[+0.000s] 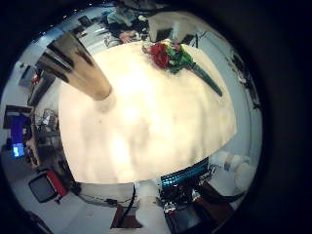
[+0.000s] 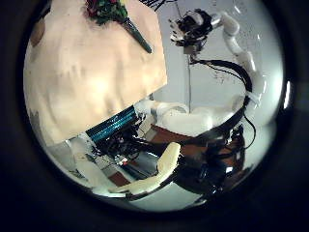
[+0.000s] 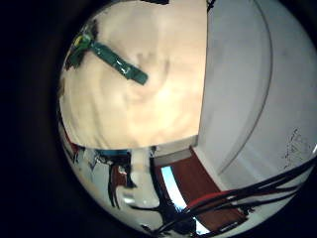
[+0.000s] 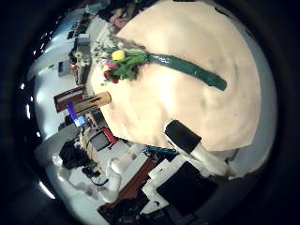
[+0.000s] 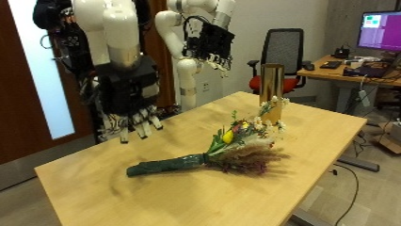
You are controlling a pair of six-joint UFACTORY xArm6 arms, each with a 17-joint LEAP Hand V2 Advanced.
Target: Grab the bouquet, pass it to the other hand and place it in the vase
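Note:
A bouquet (image 5: 232,149) with red and yellow flowers and a green wrapped stem lies flat on the wooden table (image 5: 113,202). A tall golden vase (image 5: 271,90) stands upright at the table's far edge, beyond the flower heads. My right hand (image 5: 131,102) hangs open above the table's left side, just behind the stem end, holding nothing. My left hand (image 5: 211,43) hangs open higher up, behind the table.
A black office chair (image 5: 286,49) and a desk with a monitor (image 5: 378,28) stand behind the table. The left thumb side palm view shows a hand (image 2: 196,25) beyond the table's edge. The right little finger side palm view shows the bouquet (image 3: 107,56).

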